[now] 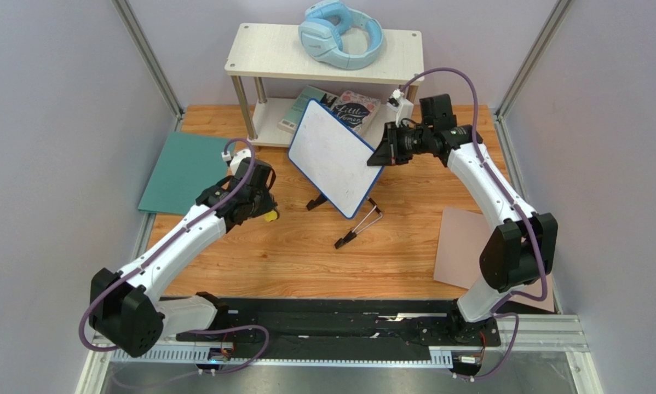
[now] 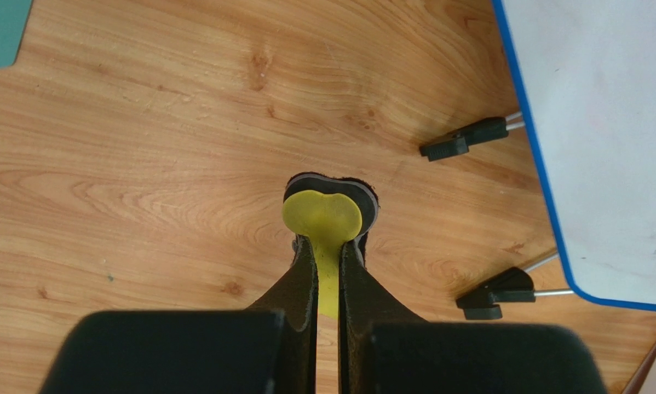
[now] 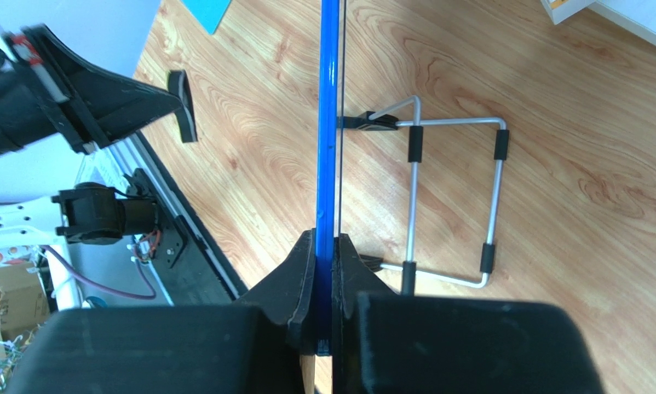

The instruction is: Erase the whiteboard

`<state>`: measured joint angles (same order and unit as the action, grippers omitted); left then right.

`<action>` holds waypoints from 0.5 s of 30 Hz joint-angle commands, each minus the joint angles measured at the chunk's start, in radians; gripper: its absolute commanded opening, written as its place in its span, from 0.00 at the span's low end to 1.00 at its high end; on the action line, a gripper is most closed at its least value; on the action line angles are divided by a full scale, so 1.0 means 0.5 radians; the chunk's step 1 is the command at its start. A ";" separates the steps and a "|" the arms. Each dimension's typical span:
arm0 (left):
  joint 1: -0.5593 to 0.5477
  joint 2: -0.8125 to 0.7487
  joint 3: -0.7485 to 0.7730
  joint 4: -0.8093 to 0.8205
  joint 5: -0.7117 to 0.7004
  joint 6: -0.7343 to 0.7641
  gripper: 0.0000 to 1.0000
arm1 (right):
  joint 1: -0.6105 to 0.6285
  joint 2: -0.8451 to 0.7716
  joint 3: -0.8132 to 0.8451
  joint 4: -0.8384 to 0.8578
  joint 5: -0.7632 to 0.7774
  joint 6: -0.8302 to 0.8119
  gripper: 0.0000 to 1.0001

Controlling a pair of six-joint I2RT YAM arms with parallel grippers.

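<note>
The whiteboard (image 1: 333, 156), white with a thin blue rim, is held tilted above its wire stand and black feet (image 1: 345, 240) in the middle of the wooden table. My right gripper (image 1: 382, 154) is shut on its right edge; the right wrist view shows the blue rim (image 3: 330, 123) edge-on between the fingers. My left gripper (image 1: 263, 212) is shut on a yellow eraser with a dark felt pad (image 2: 327, 215) and holds it over the wood, left of the board. The board's corner (image 2: 603, 148) and feet (image 2: 464, 141) show in the left wrist view.
A teal sheet (image 1: 185, 171) lies at the left. A tan-pink sheet (image 1: 461, 246) lies at the right under my right arm. A small white shelf (image 1: 323, 51) at the back carries blue headphones (image 1: 339, 34), with books (image 1: 349, 107) under it.
</note>
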<state>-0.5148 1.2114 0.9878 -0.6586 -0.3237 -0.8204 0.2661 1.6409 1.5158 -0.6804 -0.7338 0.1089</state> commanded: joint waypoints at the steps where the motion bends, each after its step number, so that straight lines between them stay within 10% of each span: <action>1: 0.005 -0.137 -0.070 -0.027 -0.009 0.024 0.00 | -0.001 -0.195 0.214 -0.075 -0.018 0.089 0.00; 15: 0.005 -0.407 -0.227 -0.128 -0.018 -0.019 0.00 | 0.002 -0.606 -0.249 -0.103 0.059 0.156 0.00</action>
<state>-0.5148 1.0439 0.8909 -0.7002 -0.3241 -0.8234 0.2657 1.4029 1.4216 -0.7834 -0.6697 0.1608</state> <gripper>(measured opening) 0.032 0.057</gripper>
